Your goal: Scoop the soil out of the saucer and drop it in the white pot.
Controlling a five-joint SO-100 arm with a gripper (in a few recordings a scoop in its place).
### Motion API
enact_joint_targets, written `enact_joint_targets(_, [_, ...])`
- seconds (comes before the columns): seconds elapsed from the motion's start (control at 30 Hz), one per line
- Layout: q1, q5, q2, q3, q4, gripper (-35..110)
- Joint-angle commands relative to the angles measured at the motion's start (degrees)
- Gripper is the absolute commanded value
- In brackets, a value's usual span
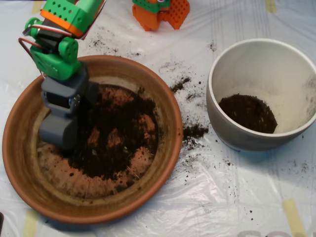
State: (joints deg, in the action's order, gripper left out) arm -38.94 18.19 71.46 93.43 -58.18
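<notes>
Across the bench (163,212), a wrinkled clear plastic sheet (237,197) covers the surface, taped down with strips of tan tape (295,216). Directly beneath the end effector sits the saucer (163,101), the widest item, its terracotta rim surrounding the arm's lower end. Well to the right of the end effector stands the white pot (247,54), apart from the saucer, with a dark heap of soil on its bottom, toward its left side. Above the end effector rises the green and orange arm (64,24), and up and to the right of it, at the frame's top edge, is an orange block (168,12). The soil (118,133) spreads over the saucer's bottom just right of the end effector, patchy, with bare terracotta showing through. The end effector (59,131), a grey clamshell scoop, rests low at the soil's left edge; its halves are apart. Spilled crumbs (193,132) lie on the sheet between saucer and pot.
</notes>
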Motion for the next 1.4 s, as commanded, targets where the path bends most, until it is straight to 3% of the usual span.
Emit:
enact_joint_targets(0.0, [-1.6,0.2,1.5,-2.2,-1.6,22])
enact_joint_targets(0.13, [-1.4,-0.4,3.1,-0.8,-0.9,5])
enact_joint_targets(0.43, [2.3,1.6,12.0,8.5,2.2,0])
enact_joint_targets(0.97, [14.2,-4.8,25.0,-12.3,-19.4,-1])
enact_joint_targets(1.37, [23.1,-7.9,26.5,-26.3,-29.6,-1])
